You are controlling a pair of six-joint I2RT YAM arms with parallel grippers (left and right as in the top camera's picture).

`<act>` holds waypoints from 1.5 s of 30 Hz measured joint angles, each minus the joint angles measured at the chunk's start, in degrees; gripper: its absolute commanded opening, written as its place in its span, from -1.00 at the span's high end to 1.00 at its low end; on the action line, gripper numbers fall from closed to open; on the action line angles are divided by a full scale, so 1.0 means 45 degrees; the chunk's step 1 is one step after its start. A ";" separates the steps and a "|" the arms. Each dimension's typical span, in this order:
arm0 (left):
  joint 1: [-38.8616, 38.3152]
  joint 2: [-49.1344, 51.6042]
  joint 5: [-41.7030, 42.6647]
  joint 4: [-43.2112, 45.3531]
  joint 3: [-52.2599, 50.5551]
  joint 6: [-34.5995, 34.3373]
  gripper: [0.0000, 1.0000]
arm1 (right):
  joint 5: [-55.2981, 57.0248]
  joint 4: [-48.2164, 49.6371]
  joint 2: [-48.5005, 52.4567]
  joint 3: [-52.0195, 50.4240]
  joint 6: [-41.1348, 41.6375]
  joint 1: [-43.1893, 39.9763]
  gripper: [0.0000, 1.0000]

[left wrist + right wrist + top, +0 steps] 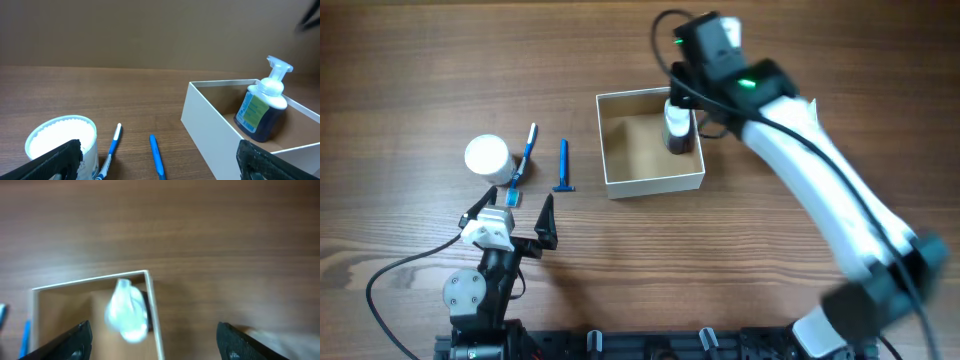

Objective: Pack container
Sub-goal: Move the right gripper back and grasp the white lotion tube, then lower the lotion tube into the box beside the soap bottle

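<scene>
The container (620, 184) is a square white-walled box with a tan inside, at the table's middle. It also shows in the left wrist view (202, 120) and the right wrist view (152, 305). A dark pump bottle with a white top (677, 128) stands upright inside it at the right wall, also in the left wrist view (260, 110) and, blurred, in the right wrist view (127, 312). My right gripper (152, 342) is open and empty above the bottle and the box's far right corner. My left gripper (515, 215) is open and empty near the front left, also in the left wrist view (157, 160).
A small round white jar (487, 156), a blue-and-white toothbrush (523, 160) and a blue razor (563, 165) lie left of the box, just beyond my left gripper. They also show in the left wrist view: jar (62, 140), toothbrush (111, 150), razor (156, 155).
</scene>
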 measured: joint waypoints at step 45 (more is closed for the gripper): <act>0.0000 0.0000 0.0000 0.0005 0.0000 0.0000 -0.99 | -0.1394 -0.4906 0.0860 -0.0053 -0.0204 -0.5421 0.91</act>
